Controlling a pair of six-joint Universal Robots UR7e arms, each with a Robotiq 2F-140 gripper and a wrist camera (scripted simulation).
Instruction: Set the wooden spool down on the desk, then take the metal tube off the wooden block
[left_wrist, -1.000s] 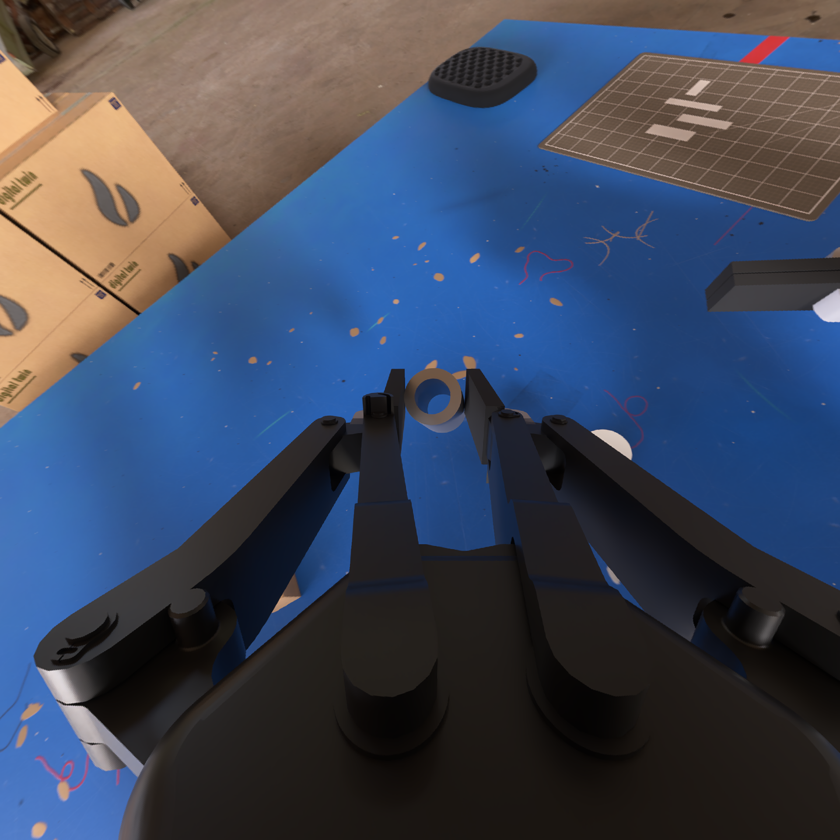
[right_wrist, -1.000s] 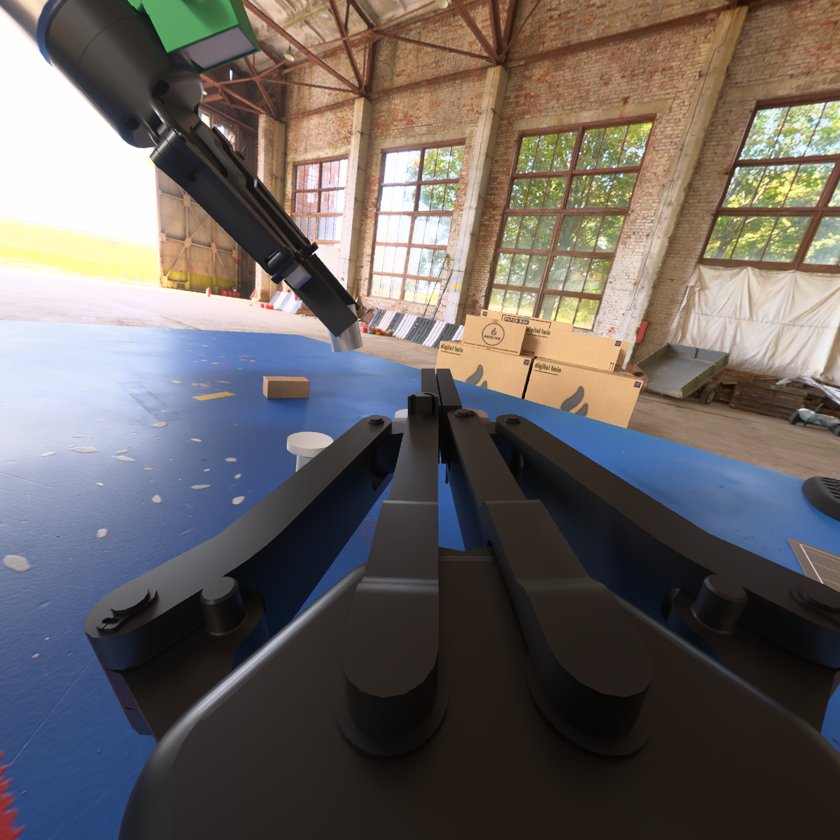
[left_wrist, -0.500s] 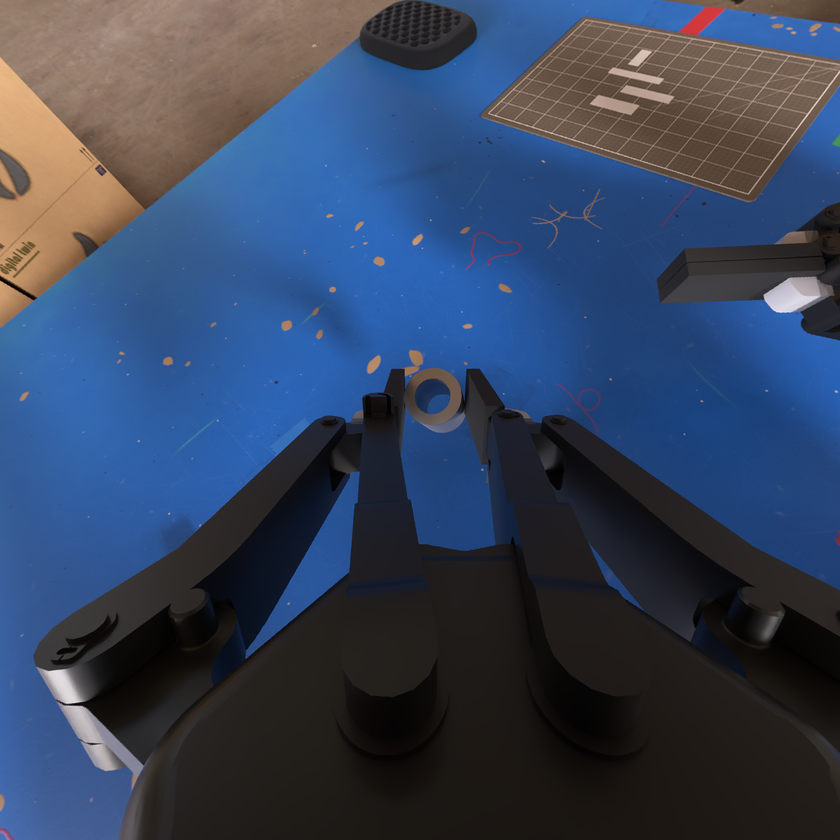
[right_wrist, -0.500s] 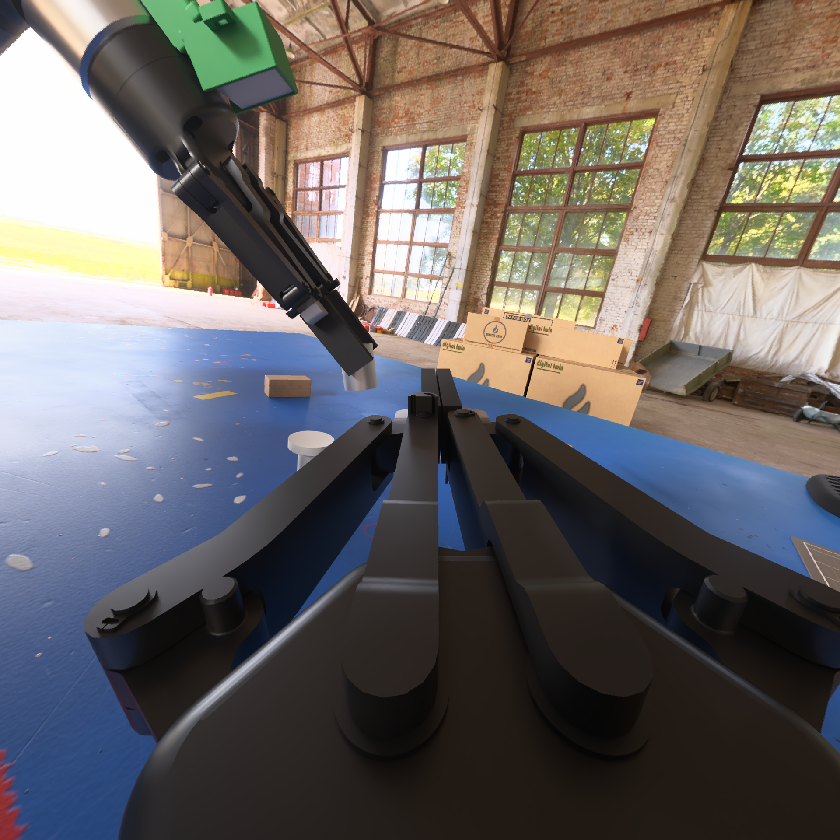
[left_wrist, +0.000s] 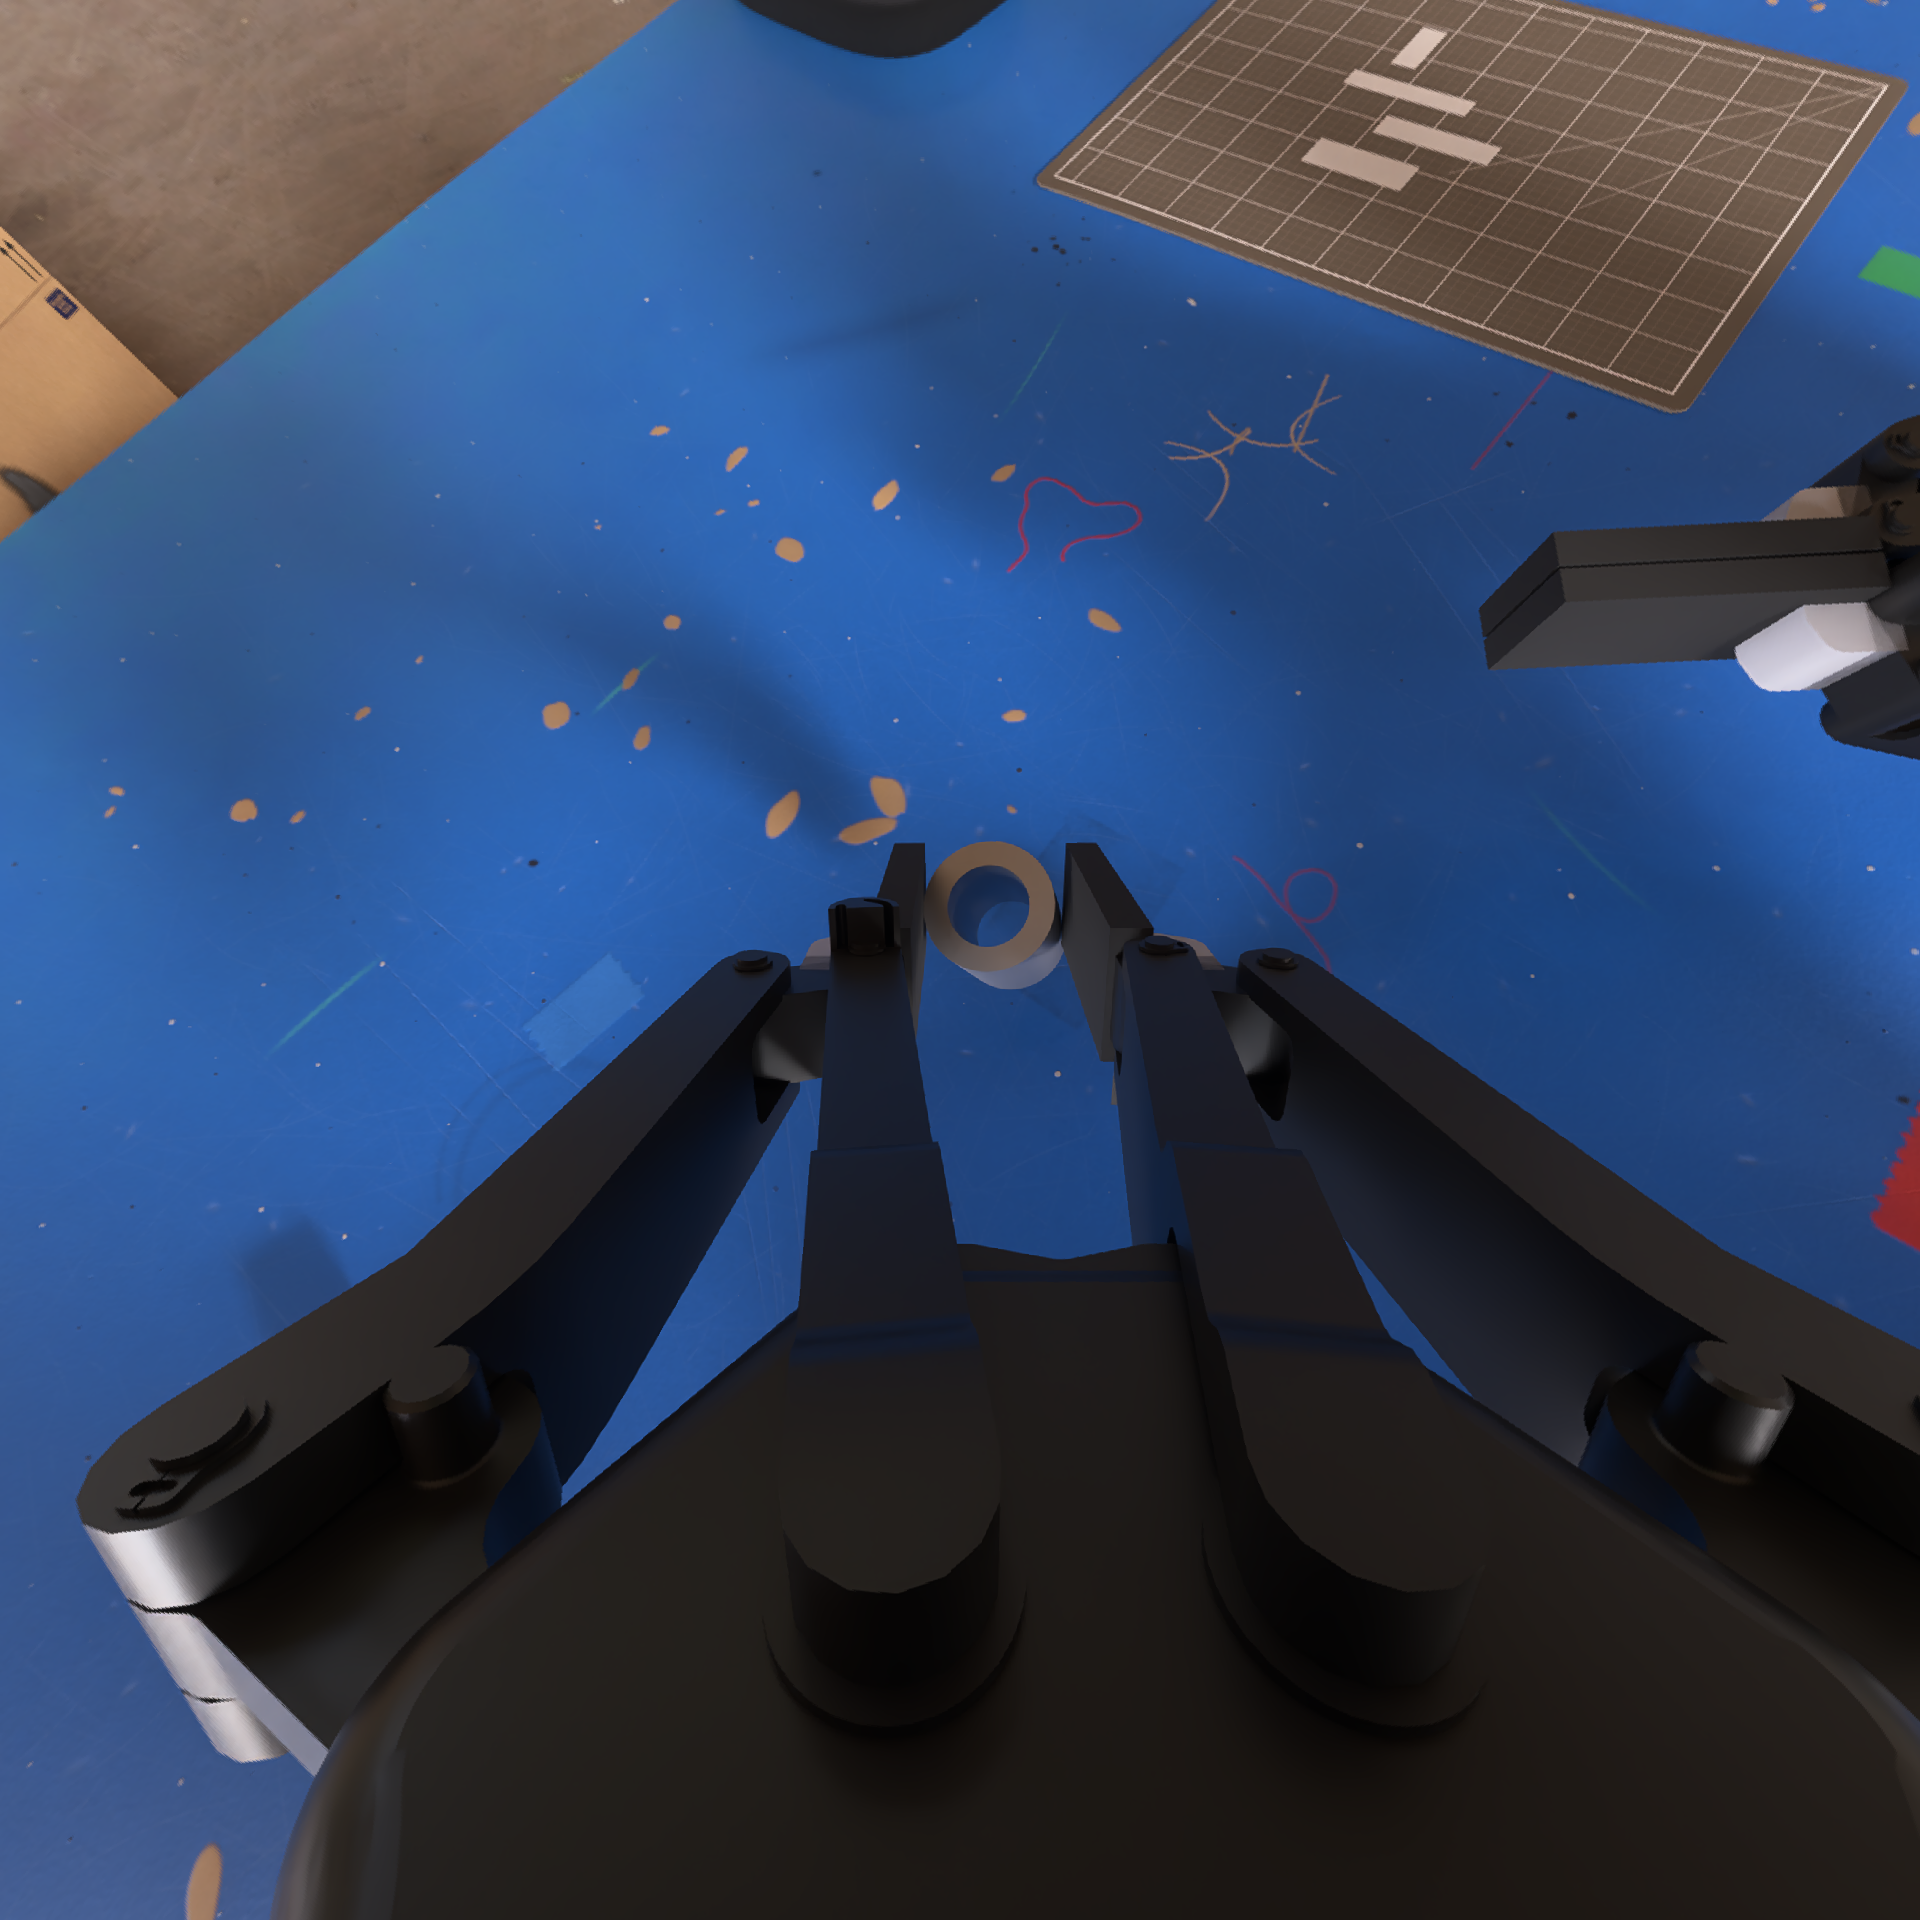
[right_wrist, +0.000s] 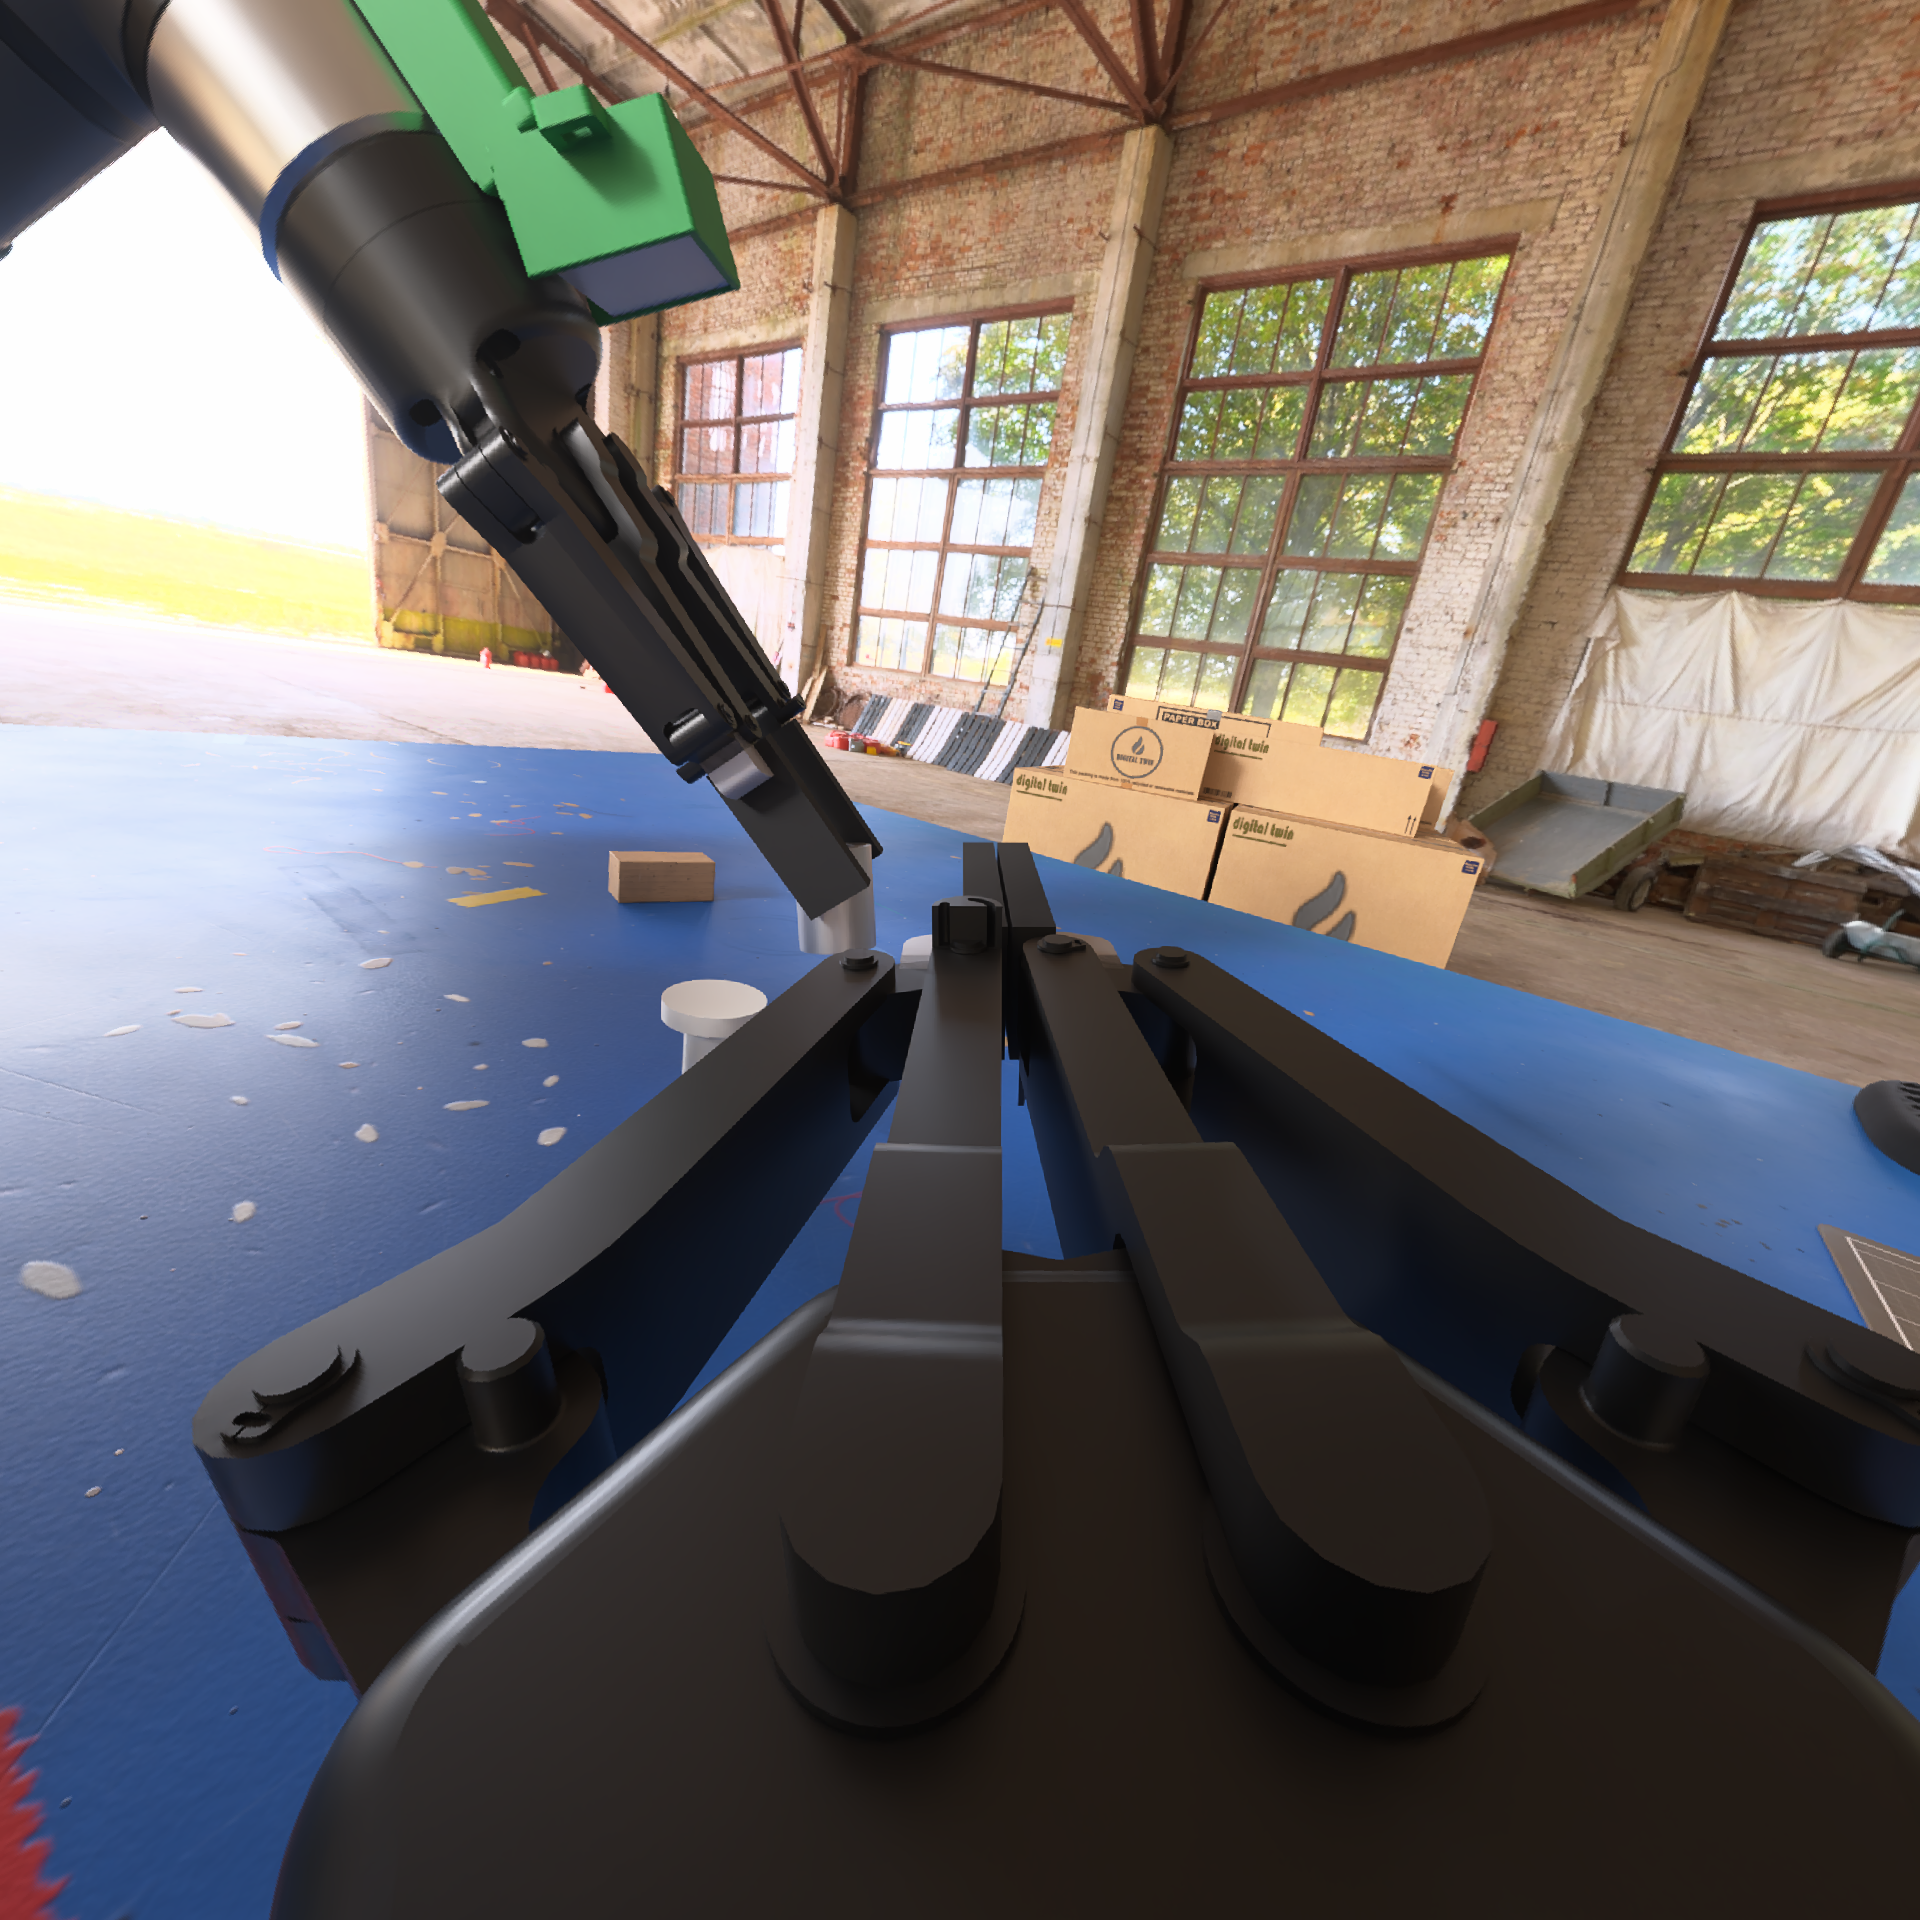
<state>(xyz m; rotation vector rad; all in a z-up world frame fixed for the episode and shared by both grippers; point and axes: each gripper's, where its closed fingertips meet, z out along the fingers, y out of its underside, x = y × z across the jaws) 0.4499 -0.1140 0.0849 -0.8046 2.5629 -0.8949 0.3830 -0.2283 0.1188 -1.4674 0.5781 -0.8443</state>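
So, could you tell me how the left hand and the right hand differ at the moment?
The left hand grips the metal tube between parted fingers; the right hand is shut tight on nothing. The left hand points steeply down at the desk, while the right hand looks almost level across it. Both are black and two-fingered.

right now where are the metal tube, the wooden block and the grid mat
metal tube (left_wrist: 992, 909), left wrist view, on its ring-shaped end face
wooden block (right_wrist: 661, 875), right wrist view, on its front side
grid mat (left_wrist: 1558, 239), left wrist view, on its gridded top
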